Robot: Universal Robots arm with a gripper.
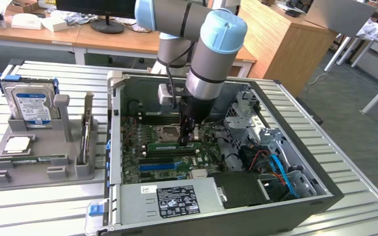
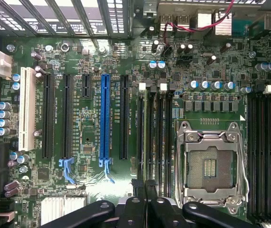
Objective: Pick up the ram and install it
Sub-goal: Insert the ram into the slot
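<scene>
Evidently the gripper (image 1: 187, 139) is clamped shut on the ram (image 1: 165, 146), holding it edge-down over the black memory slots (image 2: 154, 137) on the near side of the CPU socket (image 1: 169, 132). Seating it well calls for a stick parallel to its slot and a straight, even press.

A slatted, silver-grey metal table (image 1: 38, 216) fills most of the exterior view, its ribs running from the left edge to the right. Two things stand directly on it. A grey moulded holder (image 1: 28, 172) sits at the left of the frame. Just beside it, an open black computer case (image 1: 261, 216) lies on its side from centre to lower right.
</scene>
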